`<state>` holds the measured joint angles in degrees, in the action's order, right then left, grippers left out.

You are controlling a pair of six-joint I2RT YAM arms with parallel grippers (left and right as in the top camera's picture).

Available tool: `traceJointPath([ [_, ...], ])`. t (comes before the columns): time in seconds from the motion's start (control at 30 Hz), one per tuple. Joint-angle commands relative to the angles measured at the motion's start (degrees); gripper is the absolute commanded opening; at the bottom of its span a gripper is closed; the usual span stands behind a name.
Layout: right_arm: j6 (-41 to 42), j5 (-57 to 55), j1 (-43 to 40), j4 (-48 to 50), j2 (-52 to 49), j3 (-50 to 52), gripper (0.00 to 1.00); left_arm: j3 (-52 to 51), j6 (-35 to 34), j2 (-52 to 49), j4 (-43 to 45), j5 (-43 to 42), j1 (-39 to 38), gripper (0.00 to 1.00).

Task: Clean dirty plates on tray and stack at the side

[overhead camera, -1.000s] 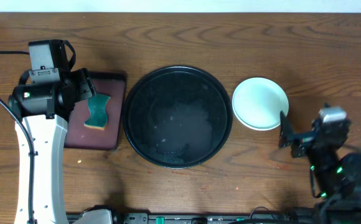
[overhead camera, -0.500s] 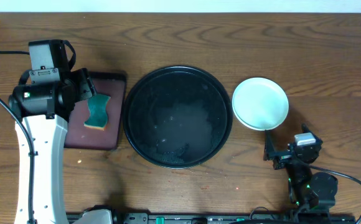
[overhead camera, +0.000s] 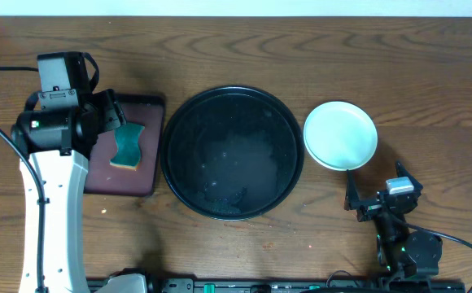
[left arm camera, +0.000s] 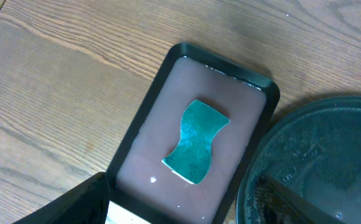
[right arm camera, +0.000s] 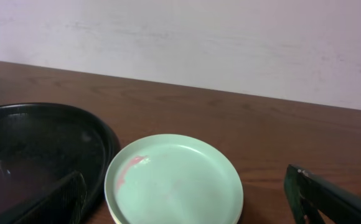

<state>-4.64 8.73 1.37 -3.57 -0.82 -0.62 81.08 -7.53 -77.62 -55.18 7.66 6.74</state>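
Robot lab, wooden table (overhead camera: 431, 65), plain wall (right arm camera: 230, 37)

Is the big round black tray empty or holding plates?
Empty: the round black tray lies bare; the pale green plate sits beside it.

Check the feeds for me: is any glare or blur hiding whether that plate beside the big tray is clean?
Overhead: sharp, but the plate is washed out nearly white, so no stain reads; the tray shows a dull sheen. Right wrist: evenly lit, no glare, a faint pink smear shows on the plate's left. Left wrist: the sponge is crisp.
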Motion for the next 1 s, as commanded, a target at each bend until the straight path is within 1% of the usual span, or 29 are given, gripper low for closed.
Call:
traceJointPath([
  [0.0,-0.4,-0.5,1.0,0.1,0.5,0.3,0.99,0.4,-0.5,0.1,-0.1,0.3,0.2,0.75],
  [0.8,-0.3,-0.6,1.0,0.1,0.5,0.3,0.99,0.4,-0.5,0.2,-0.3,0.7,0.3,0.75],
  [0.97,-0.3,-0.6,1.0,0.1,0.5,0.3,0.99,0.3,-0.5,1.7,-0.6,0.7,0.2,0.75],
])
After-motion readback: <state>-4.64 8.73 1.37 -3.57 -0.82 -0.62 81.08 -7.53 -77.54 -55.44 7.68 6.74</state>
